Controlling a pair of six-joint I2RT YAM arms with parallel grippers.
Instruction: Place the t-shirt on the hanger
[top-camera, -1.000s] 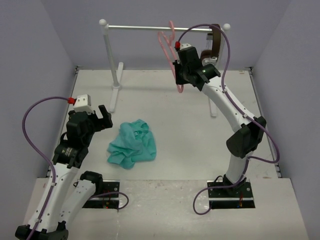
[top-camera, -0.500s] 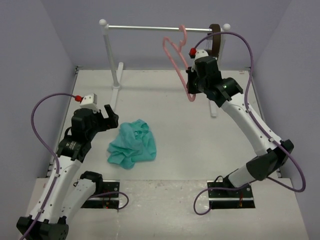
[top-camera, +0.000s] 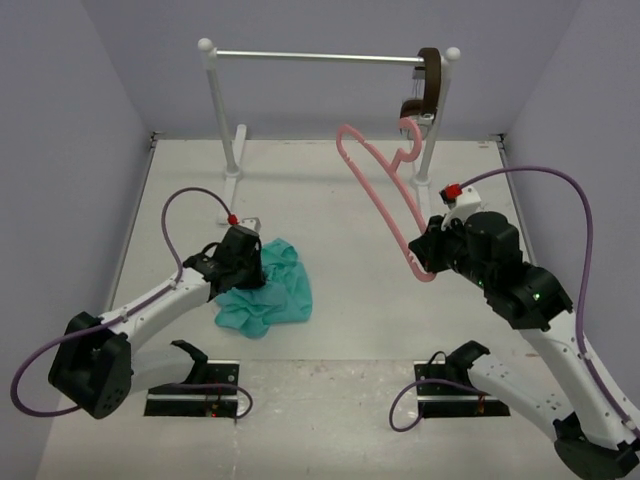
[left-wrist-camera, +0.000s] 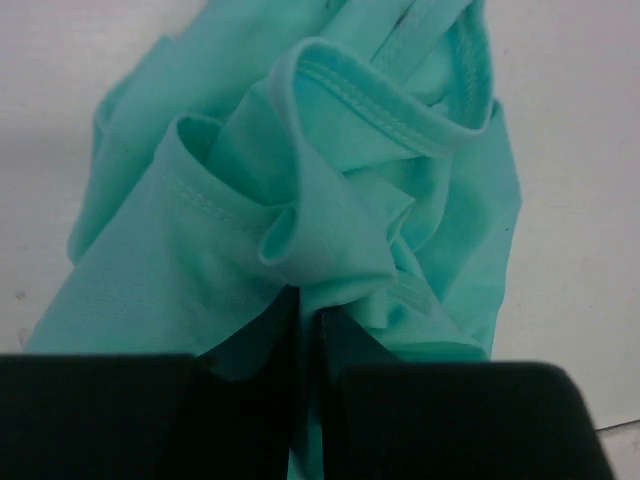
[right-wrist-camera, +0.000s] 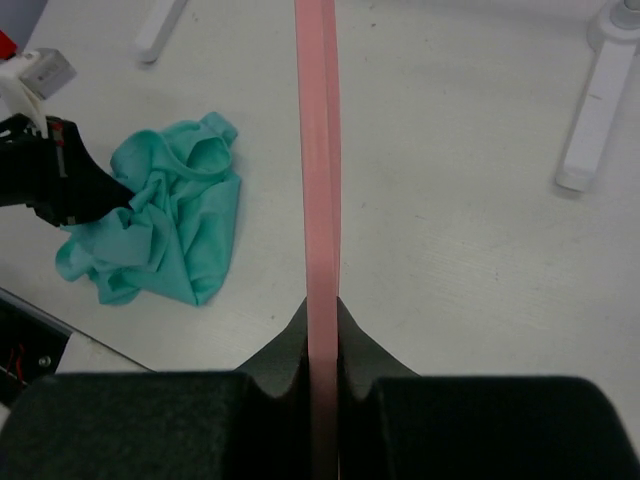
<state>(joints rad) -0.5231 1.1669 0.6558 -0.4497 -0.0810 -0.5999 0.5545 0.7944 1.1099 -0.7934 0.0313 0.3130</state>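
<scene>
The teal-green t-shirt (top-camera: 275, 290) lies crumpled on the table left of centre. My left gripper (top-camera: 248, 275) is down at its left edge. In the left wrist view the gripper (left-wrist-camera: 308, 325) is shut on a fold of the t-shirt (left-wrist-camera: 330, 190), with cloth pinched between the jaws. The pale-pink hanger (top-camera: 385, 205) is off the rail and held tilted in the air, hook uppermost. My right gripper (top-camera: 428, 262) is shut on its lower end. The right wrist view shows the hanger (right-wrist-camera: 318, 150) as a pink strip clamped in that gripper (right-wrist-camera: 322, 315), with the t-shirt (right-wrist-camera: 170, 230) beyond on the left.
A white rack stands at the back, its rail (top-camera: 320, 57) spanning two posts with feet on the table. Brown-and-silver headphones (top-camera: 430, 85) hang at the rail's right end. One rack foot (right-wrist-camera: 600, 90) shows at the right wrist view's upper right. Walls close in left, right and back.
My left arm swung down onto the t-shirt and shut on a fold. My right arm drew the hanger off the rail, toward the near right.
</scene>
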